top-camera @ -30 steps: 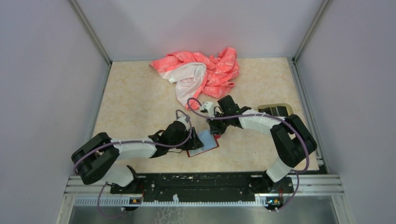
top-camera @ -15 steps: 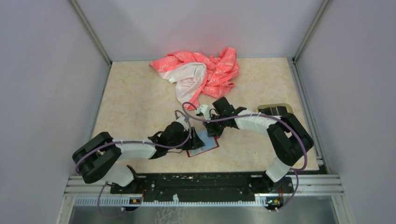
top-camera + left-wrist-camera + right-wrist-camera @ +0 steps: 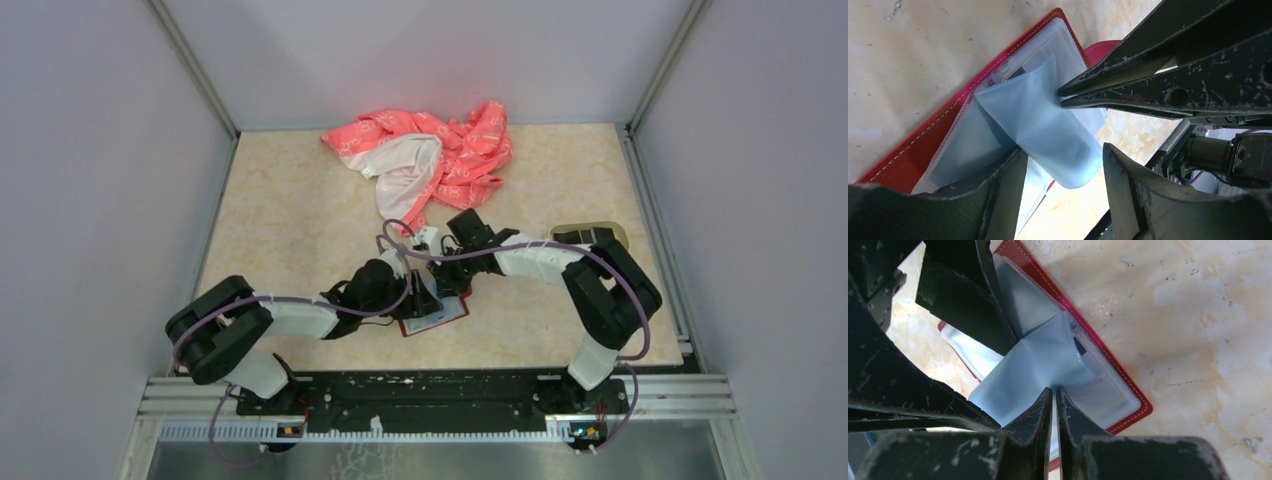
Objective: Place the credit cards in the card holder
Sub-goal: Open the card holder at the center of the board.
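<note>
Two grippers meet over the card holder (image 3: 898, 160), which lies spread open on the table (image 3: 280, 230) directly under both sets of fingers, red cover down and grey-blue pockets up. The left gripper (image 3: 1064, 155) is released: its fingers stand apart, one resting against the lower pockets, and a loose pocket leaf (image 3: 1043, 130) rises into the gap between them without being clamped. The right gripper (image 3: 1054, 390) is clenched, its fingertips drawn almost together and touching the edge of that same leaf, just beyond the left gripper's tips (whether anything thin is pinched between them cannot be told). A dark edge shows inside one clear pocket close to the right fingertips; too little of it is visible to name. Well behind the right gripper, back beside its own arm, the credit cards (image 3: 590, 238) lie dark on a beige tray (image 3: 618, 234), partly hidden by the arm. A pink cloth (image 3: 430, 155) lies crumpled beyond both grippers.
</note>
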Action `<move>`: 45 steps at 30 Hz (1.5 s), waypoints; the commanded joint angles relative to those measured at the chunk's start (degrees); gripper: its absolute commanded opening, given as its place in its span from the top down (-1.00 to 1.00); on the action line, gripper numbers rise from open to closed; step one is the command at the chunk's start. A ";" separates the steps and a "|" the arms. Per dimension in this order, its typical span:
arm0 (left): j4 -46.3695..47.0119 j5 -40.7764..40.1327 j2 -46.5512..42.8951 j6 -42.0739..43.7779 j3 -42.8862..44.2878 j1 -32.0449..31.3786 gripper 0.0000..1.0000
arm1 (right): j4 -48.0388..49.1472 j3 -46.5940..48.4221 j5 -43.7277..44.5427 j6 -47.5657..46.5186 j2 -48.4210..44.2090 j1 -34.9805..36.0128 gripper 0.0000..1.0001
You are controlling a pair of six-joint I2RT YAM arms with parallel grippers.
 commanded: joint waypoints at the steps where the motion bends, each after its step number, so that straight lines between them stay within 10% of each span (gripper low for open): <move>1: -3.81 -0.04 2.77 0.67 -1.44 0.25 -0.29 | 0.56 1.91 -5.53 3.80 2.42 0.54 0.86; 25: 0.59 0.58 6.60 0.10 -4.42 1.98 0.15 | 4.23 2.18 -22.51 10.50 2.88 -3.63 0.85; 36: 4.25 1.83 9.73 -0.21 -6.54 3.59 0.34 | -4.87 3.13 3.85 -5.97 -5.76 -3.69 0.85; 45: 7.17 3.47 11.28 -0.89 -6.86 3.80 0.35 | -6.85 4.77 -0.67 -3.52 -1.66 -3.67 0.67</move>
